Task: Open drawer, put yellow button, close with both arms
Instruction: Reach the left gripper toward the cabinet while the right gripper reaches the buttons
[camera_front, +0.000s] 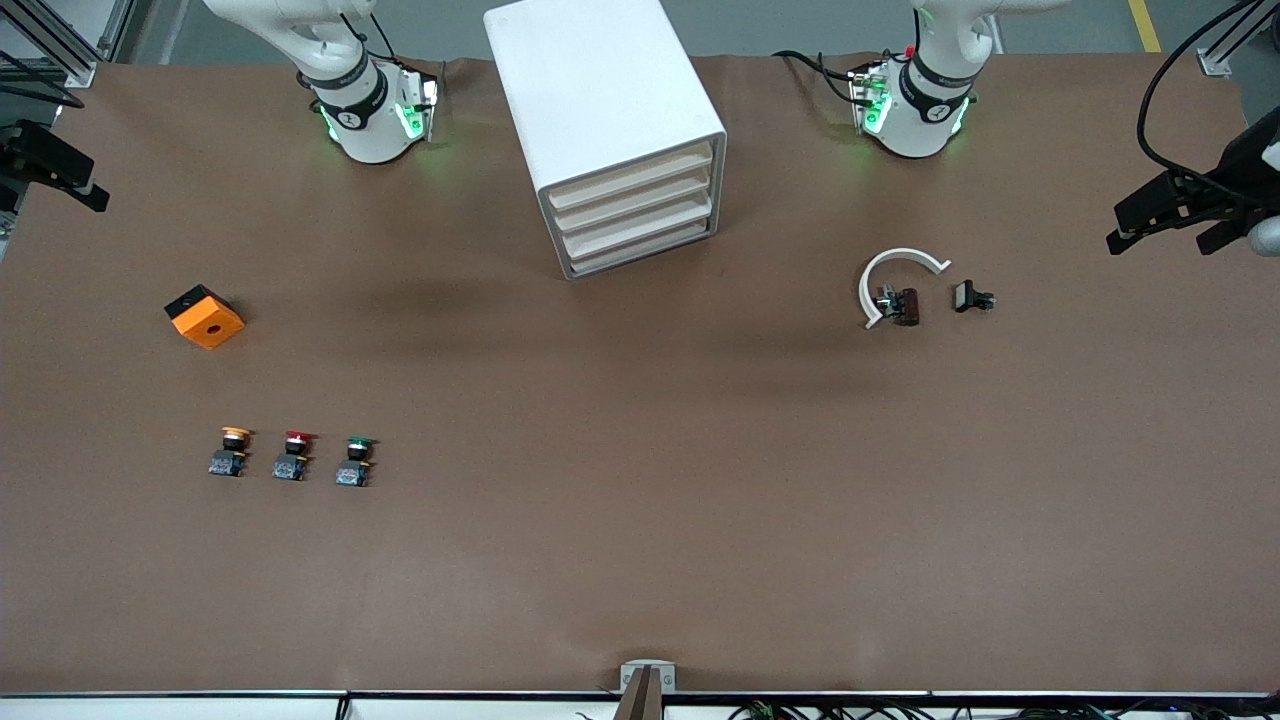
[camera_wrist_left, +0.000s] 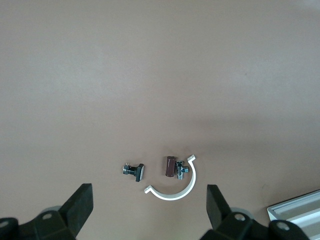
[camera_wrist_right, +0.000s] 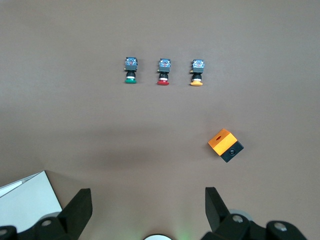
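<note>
**A:** Where is the yellow button (camera_front: 232, 452)?

**B:** It lies on its side on the brown table (camera_front: 640, 520), toward the right arm's end and fairly near the front camera. It ends a row of three: the red button (camera_front: 293, 456) is beside it, then the green button (camera_front: 355, 462). None of them touch. An orange block (camera_front: 205, 316) with a black side and a hole on top lies farther from the camera than the row.

**A:** And the drawers?

**B:** A white drawer cabinet (camera_front: 610, 130) sits between the two arm bases, turned at an angle. All four drawers look shut, so nothing seems done yet.

**A:** The claws?

**B:** Both are raised. The right gripper (camera_wrist_right: 147, 212) hangs with its fingers spread wide and empty, over bare table between the cabinet and the orange block. The left gripper (camera_wrist_left: 150, 212) is equally wide and empty, over a white curved clip (camera_wrist_left: 175, 187), a small brown part (camera_wrist_left: 171, 166) and a black part (camera_wrist_left: 134, 171) at the left arm's end.

**A:** How should the opening go?

**B:** I'd judge the drawer fronts are slim, so a finger must hook one edge squarely. The cabinet's slant means pulling along its own axis, not the table's. The free arm could steady the body so it doesn't slide.
</note>
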